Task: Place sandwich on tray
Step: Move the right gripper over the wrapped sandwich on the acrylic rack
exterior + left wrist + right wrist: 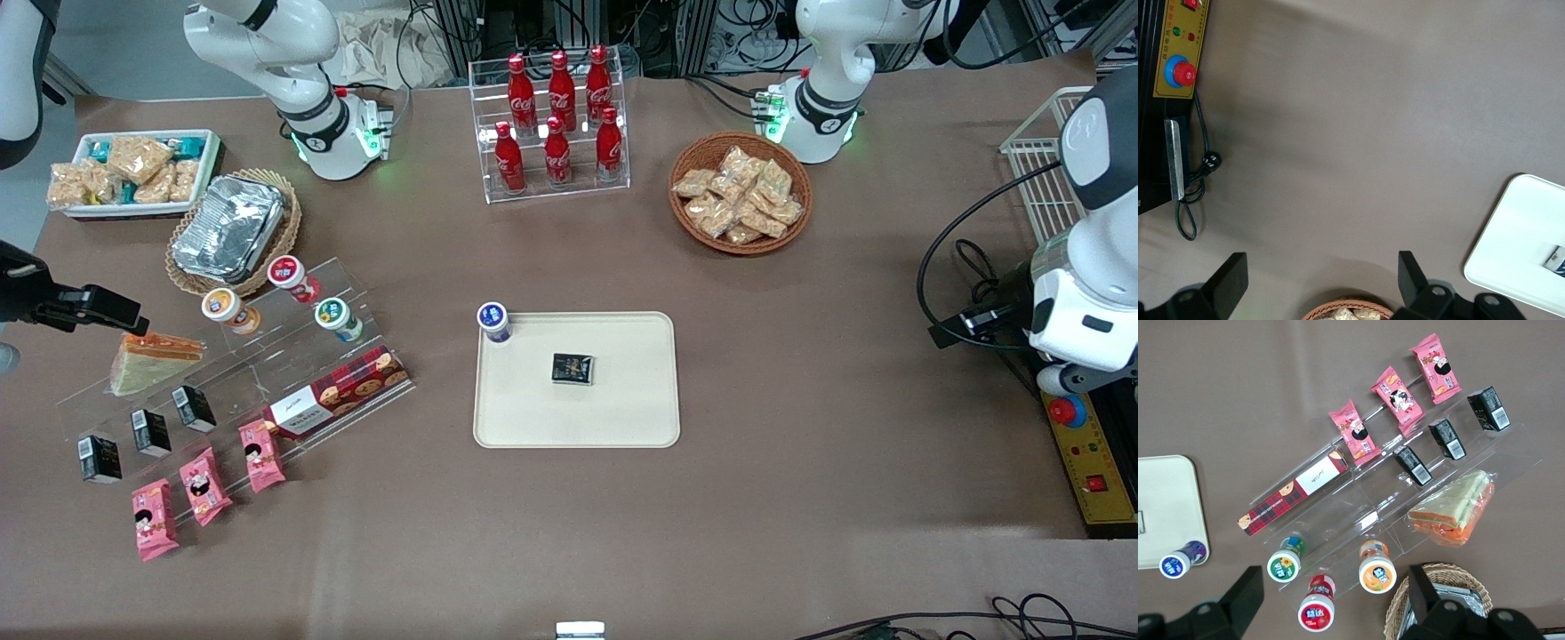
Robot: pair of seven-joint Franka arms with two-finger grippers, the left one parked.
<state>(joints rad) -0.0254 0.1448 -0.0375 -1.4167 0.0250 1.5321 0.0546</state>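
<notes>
The sandwich [151,360], a wrapped triangular wedge with an orange and green filling edge, lies on a clear stepped stand [267,391] toward the working arm's end of the table. It also shows in the right wrist view [1455,510]. The cream tray [622,418] lies at the table's middle, also in the right wrist view [1165,507] and left wrist view [1518,233]. A blue-capped cup [493,322] and a small black box [573,368] sit on it. My right gripper [116,313] [1335,603] is open and empty, held high above the stand, apart from the sandwich.
The stand also holds three capped cups [1377,570], a red cookie box [342,391], three black boxes [151,433] and pink packets [204,484]. A foil container [229,227] in a wicker basket, a white snack bin [133,173], a cola rack [556,124] and a snack basket [741,194] stand farther from the camera.
</notes>
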